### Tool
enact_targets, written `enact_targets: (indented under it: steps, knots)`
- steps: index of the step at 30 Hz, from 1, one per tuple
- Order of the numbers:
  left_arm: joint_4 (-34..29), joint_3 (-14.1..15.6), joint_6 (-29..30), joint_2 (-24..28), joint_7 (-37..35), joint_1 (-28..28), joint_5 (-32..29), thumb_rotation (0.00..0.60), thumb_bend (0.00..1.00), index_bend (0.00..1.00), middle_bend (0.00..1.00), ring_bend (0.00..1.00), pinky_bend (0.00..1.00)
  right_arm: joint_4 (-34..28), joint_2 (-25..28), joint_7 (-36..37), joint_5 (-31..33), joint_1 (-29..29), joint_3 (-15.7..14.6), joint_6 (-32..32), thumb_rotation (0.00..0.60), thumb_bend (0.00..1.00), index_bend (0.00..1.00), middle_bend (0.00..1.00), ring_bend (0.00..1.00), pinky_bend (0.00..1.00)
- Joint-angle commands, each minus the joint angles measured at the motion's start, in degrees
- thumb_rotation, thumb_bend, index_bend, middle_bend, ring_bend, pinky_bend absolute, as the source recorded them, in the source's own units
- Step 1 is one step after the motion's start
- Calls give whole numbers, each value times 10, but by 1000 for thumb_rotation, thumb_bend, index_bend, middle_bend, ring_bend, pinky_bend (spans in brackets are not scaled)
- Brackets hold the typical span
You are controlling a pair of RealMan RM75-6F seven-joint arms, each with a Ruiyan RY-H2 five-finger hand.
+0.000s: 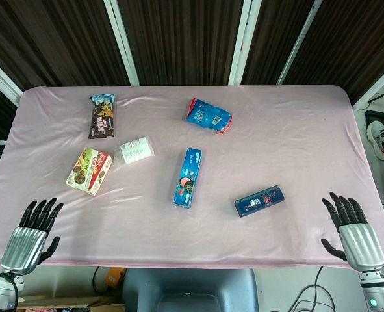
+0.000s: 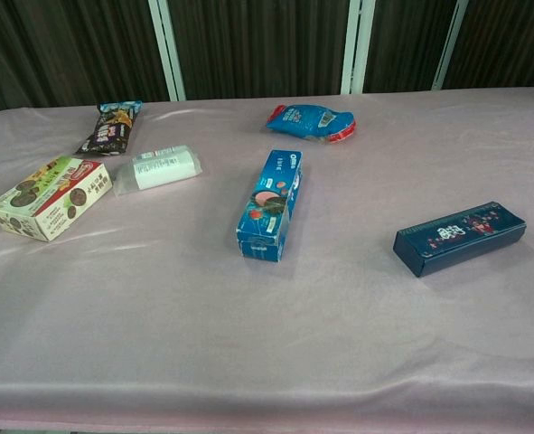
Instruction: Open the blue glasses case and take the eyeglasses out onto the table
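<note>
A: Where is the blue glasses case?

B: On the right half of the pink-covered surface, lying flat and slanted — a long dark blue box with a printed lid. The chest view shows it with the lid down, so what is inside cannot be seen.

A: And the hands?

B: The left hand sits at the near left corner, fingers spread and holding nothing. The right hand is at the near right corner, fingers likewise apart and empty, well apart from the case. Neither shows in the chest view.

A: What other containers are out?

B: A long blue cookie box lies near the middle, to the left of the case — closed, contents hidden. A green and cream cookie box rests on the left side, also closed. Just beside it, on its right, lies a small white packet in clear wrap. Further back on the left is a dark snack bag, sealed. Behind the long blue box lies a blue snack bag with red ends, sealed too.
</note>
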Motion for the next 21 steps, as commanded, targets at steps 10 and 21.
enact_targets:
  steps: [10, 21]
  knots:
    - [-1, 2, -3, 2, -4, -2, 6, 600, 362, 0, 0, 0, 0, 8, -5, 1, 26, 11, 14, -19, 600, 361, 62, 0, 0, 0]
    - [-2, -5, -16, 2, -11, -9, -6, 600, 363, 0, 0, 0, 0, 143, -45, 23, 70, 152, 79, -188, 600, 360, 286, 0, 0, 0]
